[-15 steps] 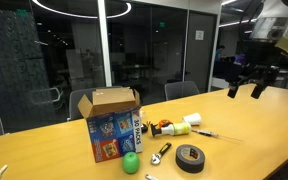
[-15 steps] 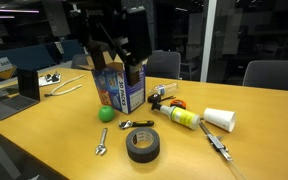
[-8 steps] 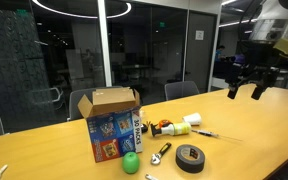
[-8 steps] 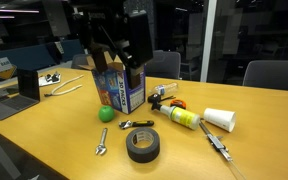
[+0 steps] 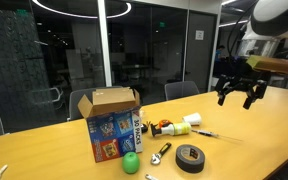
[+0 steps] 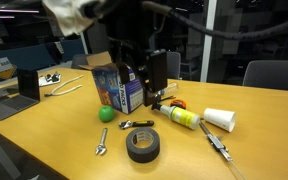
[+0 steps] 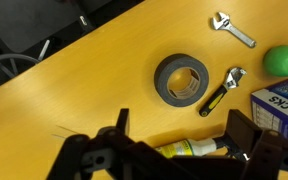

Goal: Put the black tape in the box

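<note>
The black tape [image 5: 190, 157] is a thick black ring lying flat on the wooden table near its front edge. It shows in both exterior views [image 6: 142, 145] and in the wrist view [image 7: 182, 80]. The box [image 5: 110, 124], a cardboard carton with open top flaps and blue printed sides, stands upright left of the tape and also shows in an exterior view [image 6: 117, 86]. My gripper [image 5: 239, 93] hangs open and empty high above the table, well clear of the tape. In the wrist view its two fingers [image 7: 179, 134] spread wide above a yellow bottle.
A green ball [image 5: 131, 161] lies in front of the box. A small wrench [image 7: 233, 29], a yellow-handled tool [image 7: 223, 89], a yellow bottle [image 6: 181, 117], a white cup [image 6: 220, 119] and a pen-like tool [image 6: 216, 144] lie around the tape. A laptop [image 6: 26, 86] sits at the table's side edge.
The arm has swung toward the objects and come lower. The gripper stays open. The tape, box and other items have not moved.
</note>
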You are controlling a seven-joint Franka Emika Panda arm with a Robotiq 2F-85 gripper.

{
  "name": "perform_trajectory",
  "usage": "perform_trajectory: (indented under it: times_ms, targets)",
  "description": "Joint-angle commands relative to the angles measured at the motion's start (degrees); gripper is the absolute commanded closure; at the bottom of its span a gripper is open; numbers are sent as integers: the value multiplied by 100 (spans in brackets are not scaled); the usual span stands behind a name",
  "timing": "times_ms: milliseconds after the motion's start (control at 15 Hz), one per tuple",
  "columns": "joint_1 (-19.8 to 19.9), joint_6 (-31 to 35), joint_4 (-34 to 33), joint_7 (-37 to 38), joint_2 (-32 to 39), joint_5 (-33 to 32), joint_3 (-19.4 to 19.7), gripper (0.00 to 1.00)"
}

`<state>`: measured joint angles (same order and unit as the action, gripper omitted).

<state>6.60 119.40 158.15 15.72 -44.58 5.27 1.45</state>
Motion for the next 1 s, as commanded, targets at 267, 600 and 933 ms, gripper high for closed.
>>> perform_trajectory:
  times_ms: [267, 600, 933]
  targets:
    - [25, 1322, -561, 340, 2318, 477, 14, 0]
    - [-86, 1625, -883, 233, 3400, 921, 129, 0]
    - [-150, 1631, -1056, 44, 4052, 1566, 162, 0]
